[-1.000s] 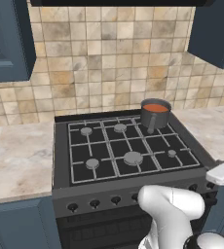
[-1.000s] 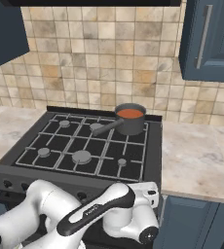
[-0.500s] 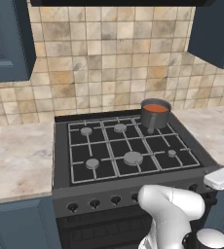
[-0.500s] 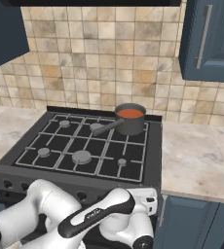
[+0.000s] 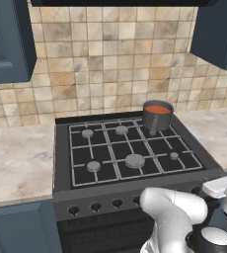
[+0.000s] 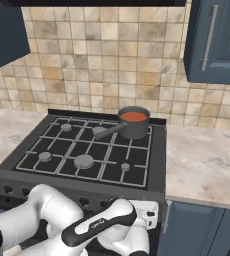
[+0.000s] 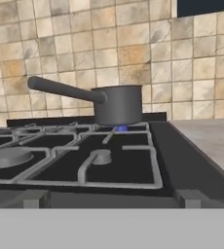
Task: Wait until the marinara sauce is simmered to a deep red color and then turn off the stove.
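Sauce point(image 5: 158, 108) orange-red, not yet deep red, in saucepan point(image 6: 133, 123) on stove point(image 5: 125, 150) rear burner at 1 o'clock. Blue flame point(image 7: 121, 128) lit beneath. Gripper jaws spread wide, empty. Advice: hold off, watch colour, then go to knobs point(image 5: 95, 207).

orange-red marinara sauce point(image 5: 158, 108) on lit stove point(image 5: 130, 153)

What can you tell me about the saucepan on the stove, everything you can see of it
The saucepan is small, round and grey, metal by its look, with a straight handle reaching out over the grates. It stands upright on the back right burner of the stove, near the tiled wall. Orange-red marinara sauce fills it almost to the rim. In the hand view a blue flame burns under it. Nothing but the grate touches it.
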Controlling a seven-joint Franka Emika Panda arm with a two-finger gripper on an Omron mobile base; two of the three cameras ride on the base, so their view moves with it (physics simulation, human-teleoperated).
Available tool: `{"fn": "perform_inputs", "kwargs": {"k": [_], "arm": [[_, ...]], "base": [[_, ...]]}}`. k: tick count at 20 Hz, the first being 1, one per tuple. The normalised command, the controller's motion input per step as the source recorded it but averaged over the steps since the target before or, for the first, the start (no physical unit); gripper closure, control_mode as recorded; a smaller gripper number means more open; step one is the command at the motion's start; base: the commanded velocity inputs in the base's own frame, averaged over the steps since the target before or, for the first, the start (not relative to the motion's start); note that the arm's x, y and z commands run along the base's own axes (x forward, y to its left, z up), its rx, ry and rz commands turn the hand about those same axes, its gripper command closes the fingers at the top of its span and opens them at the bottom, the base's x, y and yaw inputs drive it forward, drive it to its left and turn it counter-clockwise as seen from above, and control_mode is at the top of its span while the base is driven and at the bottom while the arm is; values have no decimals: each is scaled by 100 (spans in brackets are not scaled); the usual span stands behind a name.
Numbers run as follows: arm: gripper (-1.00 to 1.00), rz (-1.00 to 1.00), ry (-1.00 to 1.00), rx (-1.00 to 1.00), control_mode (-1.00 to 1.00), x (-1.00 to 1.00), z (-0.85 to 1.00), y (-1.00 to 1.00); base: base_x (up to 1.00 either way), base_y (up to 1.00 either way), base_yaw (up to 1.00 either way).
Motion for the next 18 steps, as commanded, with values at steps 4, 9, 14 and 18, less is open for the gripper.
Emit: {"fn": "perform_inputs", "kwargs": {"k": [4,9,14,18], "arm": [[-100,-4,0,0,-100,0,-32,0],[-100,-5,-1,0,-100,0,-37,0],[-100,-5,-4,1,-100,0,-37,0],[-100,-2,-7,1,-100,0,-23,0]], "base": [[0,0,0],[0,0,0],[0,0,0],[0,0,0]]}}
